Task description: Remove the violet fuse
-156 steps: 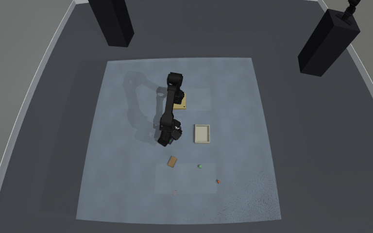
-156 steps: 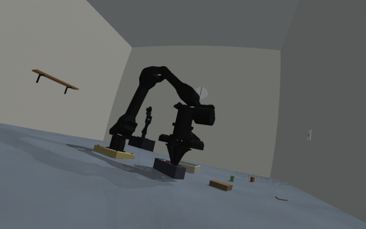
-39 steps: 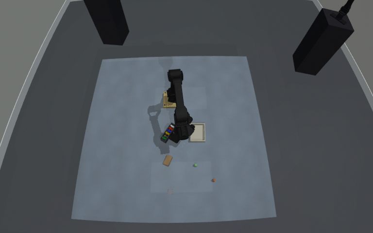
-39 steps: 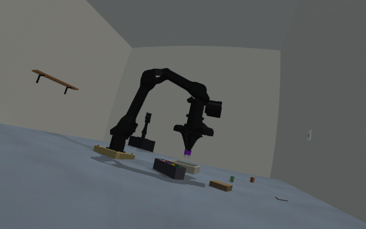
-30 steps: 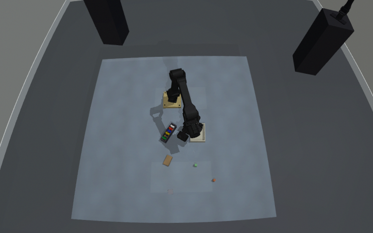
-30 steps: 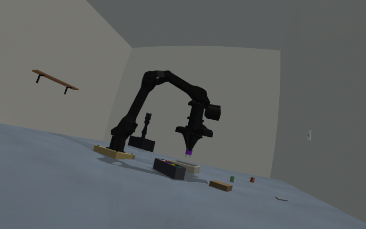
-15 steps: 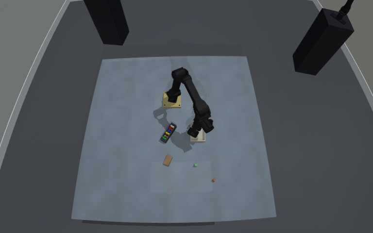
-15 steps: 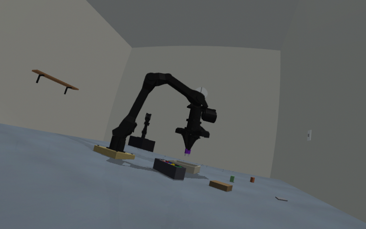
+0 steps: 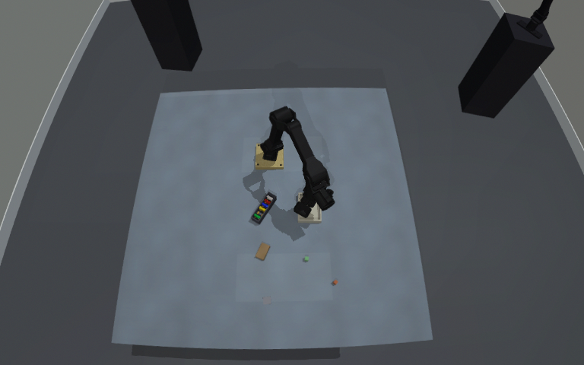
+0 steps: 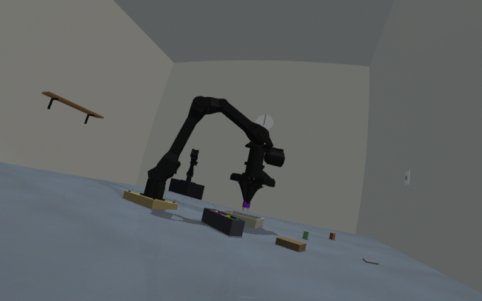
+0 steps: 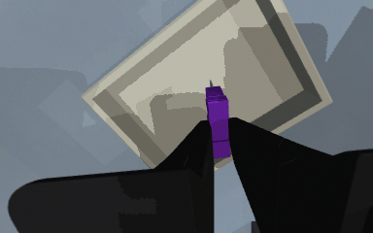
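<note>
My gripper (image 10: 246,202) (image 11: 218,128) is shut on the violet fuse (image 10: 246,205) (image 11: 218,112), which hangs upright with its prongs down. In the wrist view it is over the inside of the beige tray (image 9: 309,221) (image 10: 254,222) (image 11: 305,58). In the exterior view it shows above the tray's rim, not touching it. In the top view the arm hides the fuse and part of the tray. The dark fuse block (image 9: 256,220) (image 10: 220,222) stands apart from the tray, with white, red, blue, yellow and green fuses in it and a gap between yellow and green.
A brown block (image 9: 262,251) (image 10: 290,244) lies beyond the fuse block. A small green block (image 9: 306,258) (image 10: 305,235), an orange one (image 9: 334,282) (image 10: 332,236) and a thin flat piece (image 9: 267,299) (image 10: 370,261) lie farther out. The arm's yellow base plate (image 9: 275,165) (image 10: 138,199) is behind.
</note>
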Robot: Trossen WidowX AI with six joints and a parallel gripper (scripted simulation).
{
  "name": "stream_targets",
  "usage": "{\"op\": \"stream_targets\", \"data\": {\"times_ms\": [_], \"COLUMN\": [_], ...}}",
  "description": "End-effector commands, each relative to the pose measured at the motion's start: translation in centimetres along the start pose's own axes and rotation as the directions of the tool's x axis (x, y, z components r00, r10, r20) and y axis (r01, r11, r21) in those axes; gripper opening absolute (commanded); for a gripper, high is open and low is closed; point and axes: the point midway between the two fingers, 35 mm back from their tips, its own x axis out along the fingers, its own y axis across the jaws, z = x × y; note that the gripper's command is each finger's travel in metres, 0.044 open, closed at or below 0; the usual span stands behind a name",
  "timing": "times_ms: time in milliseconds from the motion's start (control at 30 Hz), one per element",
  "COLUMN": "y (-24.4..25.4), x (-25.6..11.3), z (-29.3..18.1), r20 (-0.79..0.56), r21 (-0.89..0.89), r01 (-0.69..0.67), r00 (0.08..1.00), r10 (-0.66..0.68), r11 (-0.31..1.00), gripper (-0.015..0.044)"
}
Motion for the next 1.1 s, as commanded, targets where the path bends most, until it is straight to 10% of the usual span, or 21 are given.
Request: {"op": "stream_targets", "data": {"times_ms": [0,300,733,1067], "y": [0.1,0.1,0.0,0.1], "x": [0.7,1.9,1.4,-2.1], "z": [-0.1,-0.1,-0.1,-0.1], "r20": [-0.002,-0.002,-0.001,-0.002], "r21": [0.003,0.003,0.000,0.003], "r01": [-0.004,-0.004,-0.001,-0.004], "r00": [1.000,1.000,1.000,1.000], "r10": [0.004,0.004,0.001,0.004], "r11": [1.000,1.000,1.000,1.000], "gripper": [0.0000,0.0000,0.0330,0.0330]}}
